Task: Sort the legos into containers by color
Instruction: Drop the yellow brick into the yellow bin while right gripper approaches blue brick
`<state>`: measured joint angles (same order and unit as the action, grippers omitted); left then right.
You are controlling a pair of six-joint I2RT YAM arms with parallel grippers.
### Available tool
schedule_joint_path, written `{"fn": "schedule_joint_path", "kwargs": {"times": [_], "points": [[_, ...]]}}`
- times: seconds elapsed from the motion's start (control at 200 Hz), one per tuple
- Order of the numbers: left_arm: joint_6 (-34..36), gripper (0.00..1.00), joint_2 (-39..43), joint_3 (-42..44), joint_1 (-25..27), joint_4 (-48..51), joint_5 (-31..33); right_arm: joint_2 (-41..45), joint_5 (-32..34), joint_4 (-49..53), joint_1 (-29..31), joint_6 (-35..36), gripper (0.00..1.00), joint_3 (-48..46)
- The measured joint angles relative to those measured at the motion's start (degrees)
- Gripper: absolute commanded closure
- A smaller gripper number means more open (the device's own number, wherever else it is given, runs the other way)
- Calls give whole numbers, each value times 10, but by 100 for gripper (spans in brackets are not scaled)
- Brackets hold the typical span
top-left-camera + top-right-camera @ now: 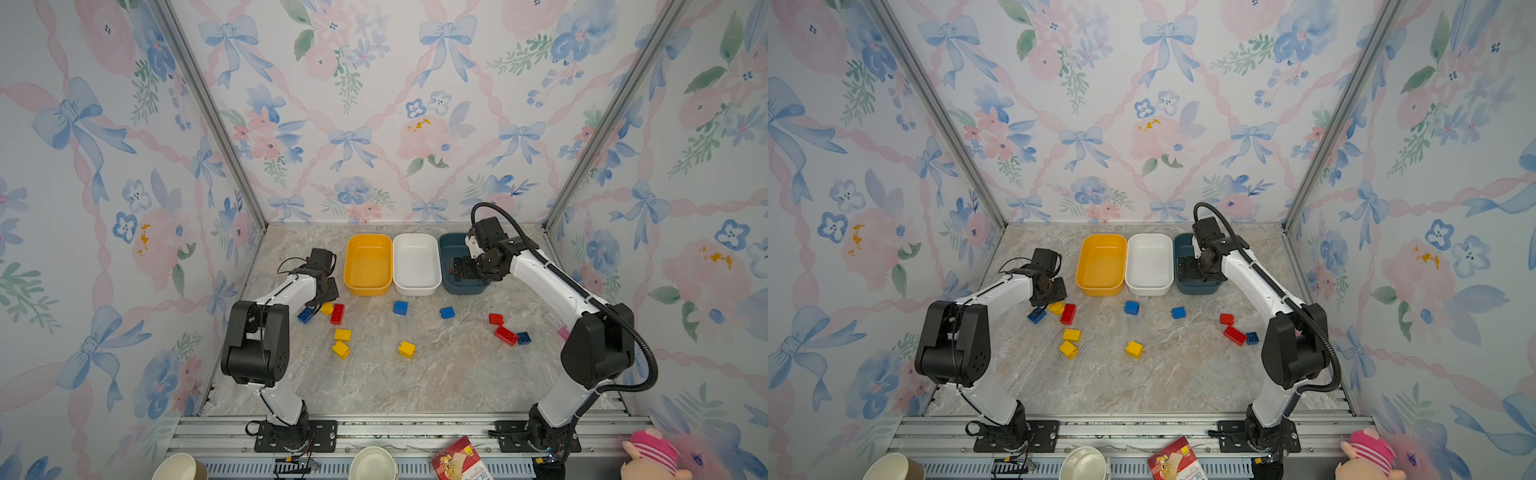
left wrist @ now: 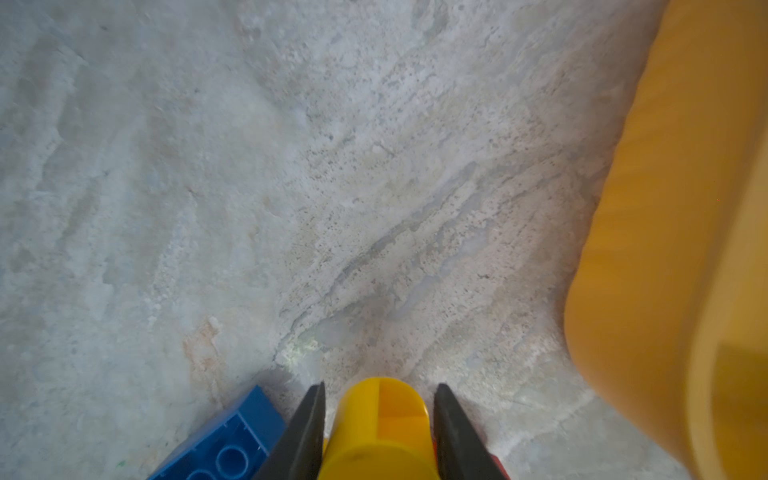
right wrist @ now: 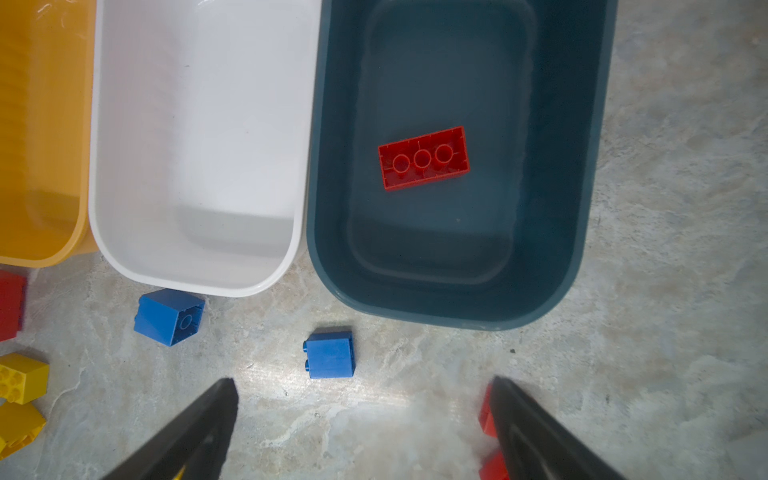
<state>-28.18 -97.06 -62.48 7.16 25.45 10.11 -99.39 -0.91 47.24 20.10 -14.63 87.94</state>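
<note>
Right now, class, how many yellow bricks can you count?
4. One yellow brick sits in the left gripper; two more lie together toward the arm bases; one mid-table. Arms may hide others.

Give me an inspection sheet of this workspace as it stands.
Surface: marble-look tabletop, no spills seen.
Job's things: yellow tub, white tub empty; teal tub holds one red brick; loose bricks scattered before the tubs.
Clutter: paper cups, red packet, pink plush beyond the front rail.
End effectors: left end effector shut on yellow brick; right end effector open, empty.
Cables: black hose along right arm.
Surroundings: floral wallpapered walls.
</note>
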Motion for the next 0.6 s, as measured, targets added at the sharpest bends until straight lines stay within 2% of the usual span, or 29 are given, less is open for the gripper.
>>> {"fn": "schedule_joint_path", "kwargs": {"times": [0.32,0.475,0.6], "points": [[-6,73,65,-61,27,4,-10,39,-17,-10,0,-15,3,-35],[-6,73,60,-120,55,5,-17,76,-28,-13,0,-28,3,-64],[-6,73,21,-183,76,4,-24,107,-35,-14,2,-38,3,-87]]}}
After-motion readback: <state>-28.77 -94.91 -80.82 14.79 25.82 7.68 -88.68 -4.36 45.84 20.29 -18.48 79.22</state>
